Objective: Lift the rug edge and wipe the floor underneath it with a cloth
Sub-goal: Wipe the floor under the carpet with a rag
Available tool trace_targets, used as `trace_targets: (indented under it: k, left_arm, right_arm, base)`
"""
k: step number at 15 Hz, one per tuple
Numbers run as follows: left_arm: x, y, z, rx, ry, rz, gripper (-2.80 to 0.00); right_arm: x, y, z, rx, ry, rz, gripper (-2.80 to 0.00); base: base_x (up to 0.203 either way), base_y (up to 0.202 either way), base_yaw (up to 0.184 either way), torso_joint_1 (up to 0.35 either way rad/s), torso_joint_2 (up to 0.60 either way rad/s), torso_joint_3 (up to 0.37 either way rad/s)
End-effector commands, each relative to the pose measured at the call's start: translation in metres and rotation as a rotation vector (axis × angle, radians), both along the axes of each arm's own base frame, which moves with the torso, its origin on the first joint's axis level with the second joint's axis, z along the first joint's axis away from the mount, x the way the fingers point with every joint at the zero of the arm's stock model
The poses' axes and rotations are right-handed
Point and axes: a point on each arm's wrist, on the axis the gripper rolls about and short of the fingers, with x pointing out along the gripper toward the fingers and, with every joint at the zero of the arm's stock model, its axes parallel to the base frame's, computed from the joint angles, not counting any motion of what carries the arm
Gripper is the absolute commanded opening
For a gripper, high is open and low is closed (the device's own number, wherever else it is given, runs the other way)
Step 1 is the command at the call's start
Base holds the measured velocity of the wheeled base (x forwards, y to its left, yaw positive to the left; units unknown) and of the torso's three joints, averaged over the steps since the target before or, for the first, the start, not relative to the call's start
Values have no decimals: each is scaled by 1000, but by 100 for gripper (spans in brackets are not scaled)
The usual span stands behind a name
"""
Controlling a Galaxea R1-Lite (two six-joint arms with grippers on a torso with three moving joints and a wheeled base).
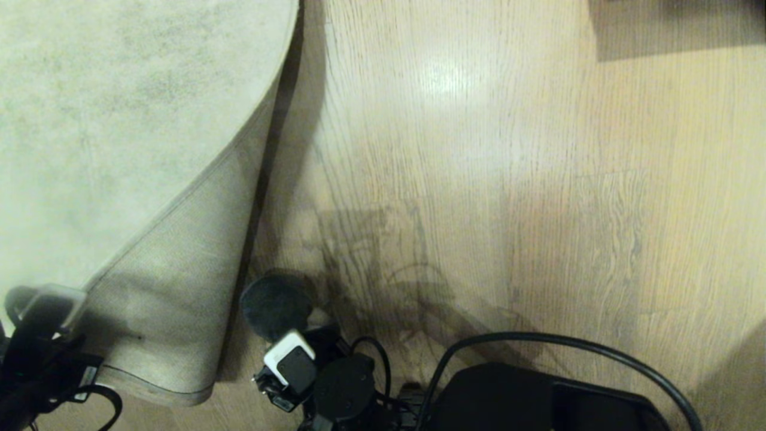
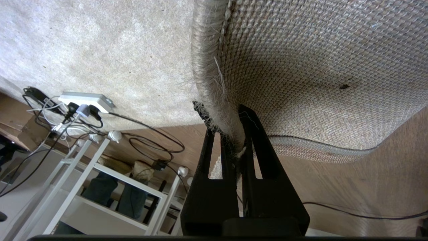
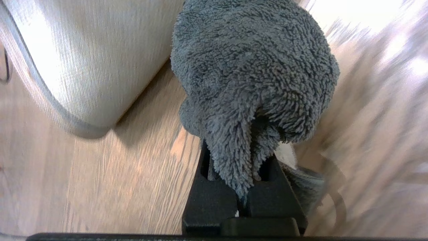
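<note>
Wood floor (image 1: 479, 179) lay bare beside the folded-back rug edge (image 2: 214, 83), pinched in the left gripper (image 2: 234, 140). Right gripper (image 3: 244, 187) clamped the cloth (image 3: 254, 67) near the fold; best swept flat, close under.

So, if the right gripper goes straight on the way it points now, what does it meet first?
Probably only bare floor. The right gripper, shut on the cloth, points along the planks beside the lifted rug edge, which lies off to its side. Depth is hard to judge.
</note>
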Motion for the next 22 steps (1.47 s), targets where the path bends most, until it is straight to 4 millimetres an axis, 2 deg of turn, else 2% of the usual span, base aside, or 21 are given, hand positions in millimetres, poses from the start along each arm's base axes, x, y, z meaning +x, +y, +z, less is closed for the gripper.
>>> trace_targets:
  k: [1,4,9,11,13,17,22]
  left_arm:
    - [0,0,1,6,-4,1,-280]
    - [0,0,0,5,-3,1,-280]
    - [1,1,-1,5,4,2,-280]
    - [1,1,-1,6,5,1,-280]
    - [2,1,-3,2,16,1,-280]
    - [4,2,-3,3,20,1,-280]
    - [3,1,-4,3,18,-1,-280]
  right_arm:
    - [1,8,-36,-33,13,2,-280]
    - [19,5,-54,-33,28,-36,-280]
    - [77,-24,-61,-19,23,-171,-280]
    - [96,-35,-55,1,13,-215,-280]
    - [105,-41,-42,29,-4,-240,-280]
    - [110,-46,-3,93,-42,-255,-280]
    - [114,-68,46,131,-73,-291,-280]
  base:
    - [0,0,0,0,0,0]
    - [0,0,0,0,0,0]
    - [0,0,0,0,0,0]
    - [0,0,0,0,0,0]
    - [0,0,0,0,0,0]
    - [0,0,0,0,0,0]
    - [0,0,0,0,0,0]
